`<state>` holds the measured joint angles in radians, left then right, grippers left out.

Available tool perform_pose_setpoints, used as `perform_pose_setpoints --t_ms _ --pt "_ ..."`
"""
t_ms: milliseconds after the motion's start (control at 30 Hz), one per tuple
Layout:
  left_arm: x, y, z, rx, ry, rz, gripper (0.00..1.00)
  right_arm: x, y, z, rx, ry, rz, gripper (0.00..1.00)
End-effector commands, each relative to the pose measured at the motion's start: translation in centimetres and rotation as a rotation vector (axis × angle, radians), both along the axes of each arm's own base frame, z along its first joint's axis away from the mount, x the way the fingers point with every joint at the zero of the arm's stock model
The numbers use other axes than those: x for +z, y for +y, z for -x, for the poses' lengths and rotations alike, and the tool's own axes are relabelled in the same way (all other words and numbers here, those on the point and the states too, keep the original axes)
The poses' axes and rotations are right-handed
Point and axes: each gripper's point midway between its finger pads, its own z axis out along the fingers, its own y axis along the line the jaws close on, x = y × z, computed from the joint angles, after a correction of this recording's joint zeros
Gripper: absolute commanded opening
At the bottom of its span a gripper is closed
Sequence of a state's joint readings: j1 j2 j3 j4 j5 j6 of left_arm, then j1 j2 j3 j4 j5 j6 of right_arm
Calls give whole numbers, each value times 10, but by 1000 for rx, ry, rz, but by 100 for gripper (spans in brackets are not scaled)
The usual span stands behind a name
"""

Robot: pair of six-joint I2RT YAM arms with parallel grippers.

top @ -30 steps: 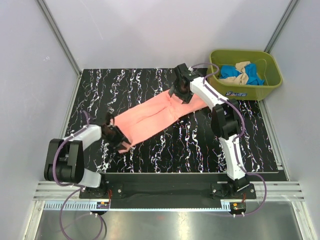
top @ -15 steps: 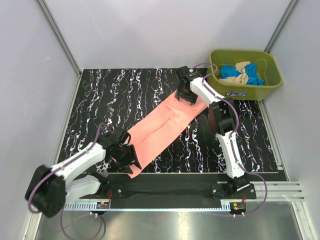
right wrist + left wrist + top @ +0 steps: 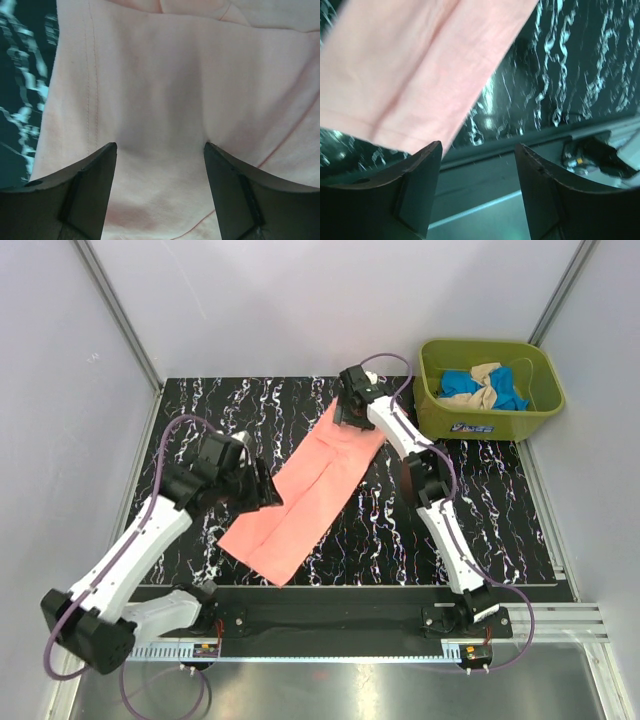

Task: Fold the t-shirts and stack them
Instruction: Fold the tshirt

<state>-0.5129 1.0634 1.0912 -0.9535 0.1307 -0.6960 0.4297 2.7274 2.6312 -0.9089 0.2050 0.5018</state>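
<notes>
- My left gripper (image 3: 477, 189) stands open, its dark fingers (image 3: 415, 192) spread with nothing between them; through the gap I see the front edge of the black, white-veined marble-look counter (image 3: 200, 420)
- It hangs above the counter at the left edge of the salmon-pink cloth t-shirt (image 3: 305, 490), and my wrist view shows the fingers clear of the cloth
- The salmon-pink cloth t-shirt lies flat as a long folded strip, slanting across the middle of the counter, with its near end by the front edge and its far end toward the back
- My right gripper (image 3: 346, 418) is over that far end with its jaws wide apart; pink cloth lies smooth beneath and between the fingers (image 3: 82, 200) and no fold is pinched, though I cannot tell whether the tips press it
- An olive-green rectangular plastic tub (image 3: 470, 426) sits at the back right, apart from the strip, and holds a crumpled bright blue t-shirt (image 3: 512, 396) and a beige-tan t-shirt (image 3: 486, 380)
</notes>
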Motion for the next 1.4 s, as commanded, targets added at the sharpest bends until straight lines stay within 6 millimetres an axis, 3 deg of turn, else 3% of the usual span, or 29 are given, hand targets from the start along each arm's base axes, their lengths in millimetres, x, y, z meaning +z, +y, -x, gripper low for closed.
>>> perform_pose_setpoints --t_ms 0,67,133,200,233,267,300,333,400,433,467,533,567,633,667,700,833,867,900,933,967,1000,1200,1367 --pt "-1 3 -38 -49 -74 -33 67 2 48 -31 125 -150 -98 77" --pt "-2 6 -54 -85 -104 -47 80 26 63 -55 129 -278 -170 75" --pt "-17 4 -63 -131 -55 -85 81 58 75 -75 137 -397 -236 76" --pt "-38 4 -71 -190 -17 -141 81 88 79 -82 143 -466 -268 77" --pt "-46 7 -72 -199 7 -167 81 122 77 -83 138 -515 -286 77" --pt "-54 11 -73 -214 22 -204 81 123 72 -80 132 -502 -275 79" --pt "-68 13 -71 -225 62 -226 81 160 61 -74 117 -523 -281 79" --pt "-74 13 -70 -233 80 -233 80 169 55 -68 108 -510 -280 79" --pt "-92 13 -63 -242 134 -229 78 170 50 -45 137 -421 -267 79" --pt "-99 11 -63 -241 140 -221 78 191 51 -32 162 -416 -287 80" --pt "-113 13 -56 -225 184 -227 78 175 54 -16 192 -332 -306 80" --pt "-122 13 -56 -208 205 -226 78 172 53 16 191 -224 -318 81" --pt "-130 16 -54 -189 224 -238 79 147 47 34 181 -129 -286 82" --pt "-139 15 -55 -182 230 -237 79 149 49 52 181 -110 -260 83" --pt "-146 16 -51 -176 260 -241 79 126 49 65 181 -60 -239 83" --pt "-150 17 -47 -176 279 -248 79 135 52 63 185 -97 -256 84" --pt "-168 16 -28 -179 353 -239 80 115 71 71 222 -88 -199 86" --pt "-178 18 -17 -173 396 -236 80 126 82 67 239 -121 -195 86" --pt "-181 13 -11 -182 414 -207 79 104 86 71 245 -70 -158 86" --pt "-184 10 -7 -178 431 -193 79 99 88 71 247 -63 -139 89" --pt "-191 10 3 -179 464 -183 79 108 90 63 225 -100 -120 94" --pt "-191 1 6 -194 474 -132 79 86 86 64 211 -52 -82 100" --pt "-189 -35 28 -214 521 2 77 56 75 41 190 -93 25 100" --pt "-173 -76 43 -243 545 121 77 40 67 39 220 -85 99 100"
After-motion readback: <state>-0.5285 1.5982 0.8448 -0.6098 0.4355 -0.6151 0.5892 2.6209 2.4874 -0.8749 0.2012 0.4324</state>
